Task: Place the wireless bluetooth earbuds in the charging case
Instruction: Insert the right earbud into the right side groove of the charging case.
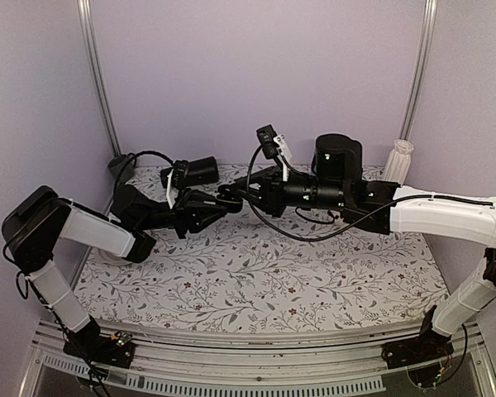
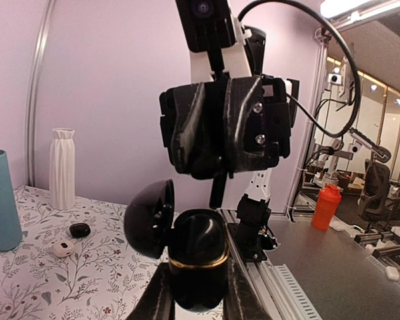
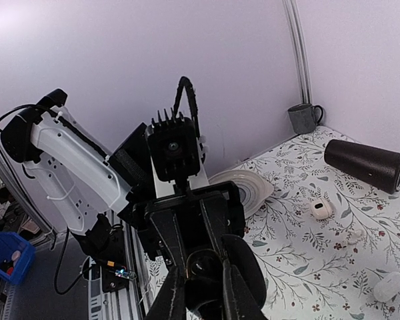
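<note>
My left gripper [image 2: 199,277] is shut on the black charging case [image 2: 197,257], held upright above the table with its gold-rimmed mouth up. Its hinged lid [image 2: 150,220] stands open to the left. A glossy black earbud [image 2: 201,230] sits in the mouth. My right gripper [image 3: 201,295] reaches the case [image 3: 208,261] from the side, its fingers close together on a small dark piece that looks like an earbud. In the top view the left gripper [image 1: 223,204] and right gripper [image 1: 236,192] meet tip to tip over the back middle of the table. The second earbud is not clearly visible.
A white vase [image 2: 62,170], a teal vase [image 2: 1,200], a small black rounded object [image 2: 79,230] and a small white one [image 2: 63,249] stand on the floral cloth. A black cylinder [image 3: 363,163], grey mug [image 3: 303,119] and white pod [image 3: 321,210] lie near the back, and a clear dish lies at the left edge.
</note>
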